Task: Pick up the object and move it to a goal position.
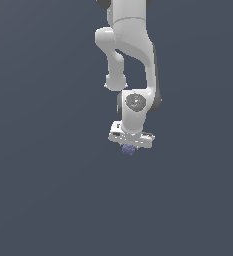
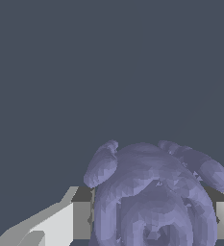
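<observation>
The object (image 1: 128,149) is a tiny bluish-purple lumpy thing that shows just under the white gripper (image 1: 129,147) in the exterior view, near the middle of the picture. In the wrist view the object (image 2: 154,197) fills the space between the two fingers (image 2: 65,223), and the fingers press against its sides. The gripper is shut on it. The fingertips are mostly hidden behind the hand in the exterior view.
The white arm (image 1: 133,60) reaches down from the top of the exterior view. Around it is only a plain dark grey-blue surface (image 1: 48,190). No goal marker shows.
</observation>
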Controlling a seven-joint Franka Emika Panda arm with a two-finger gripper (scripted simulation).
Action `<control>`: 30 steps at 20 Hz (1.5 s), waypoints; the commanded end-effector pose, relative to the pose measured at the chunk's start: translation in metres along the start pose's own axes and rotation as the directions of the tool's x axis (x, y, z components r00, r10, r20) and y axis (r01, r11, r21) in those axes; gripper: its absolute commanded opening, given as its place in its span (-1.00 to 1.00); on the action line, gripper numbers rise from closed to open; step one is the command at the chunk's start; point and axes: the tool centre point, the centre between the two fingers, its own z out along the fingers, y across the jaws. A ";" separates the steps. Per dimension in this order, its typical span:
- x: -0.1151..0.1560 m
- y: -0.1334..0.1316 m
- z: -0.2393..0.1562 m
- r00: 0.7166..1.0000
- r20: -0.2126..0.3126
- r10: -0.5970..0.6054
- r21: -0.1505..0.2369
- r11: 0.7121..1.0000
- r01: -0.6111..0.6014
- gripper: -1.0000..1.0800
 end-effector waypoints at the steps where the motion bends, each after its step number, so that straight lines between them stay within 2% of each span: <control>1: 0.000 0.000 0.001 1.000 0.000 0.000 0.000 1.000 0.000 -1.00; 11: 0.001 0.000 0.000 1.000 -0.001 0.000 0.000 1.000 0.000 -1.00; 16: 0.012 0.008 -0.005 1.000 -0.001 0.000 0.000 1.000 0.000 -1.00; 22: 0.040 0.025 -0.015 1.000 -0.001 0.000 0.000 1.000 0.000 -1.00; 30: 0.092 0.058 -0.034 1.000 -0.001 0.000 0.000 1.000 0.000 -1.00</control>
